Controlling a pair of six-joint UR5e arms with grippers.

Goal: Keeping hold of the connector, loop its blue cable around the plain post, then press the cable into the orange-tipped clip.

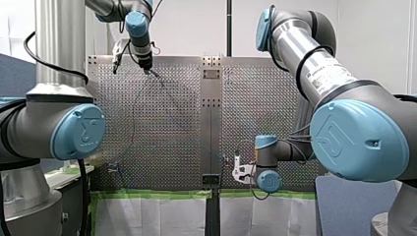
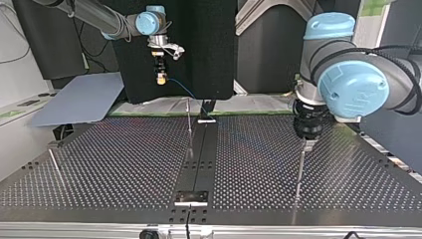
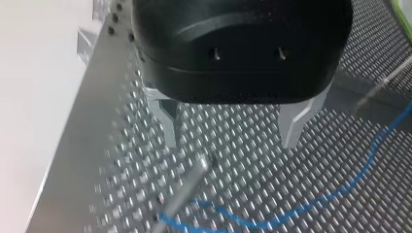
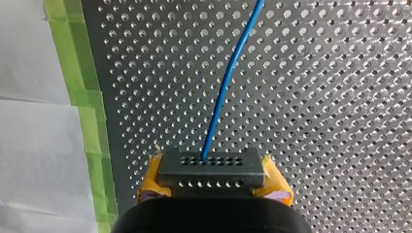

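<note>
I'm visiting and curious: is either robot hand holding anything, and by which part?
My right gripper pinches the dark connector by its two short ends, between yellow pads; the blue cable leaves its face. My left gripper is open, holding nothing.

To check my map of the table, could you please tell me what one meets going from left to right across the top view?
Thin post near the left edge → my right gripper, shut on the connector → thin post at the middle → my left gripper, open.
</note>
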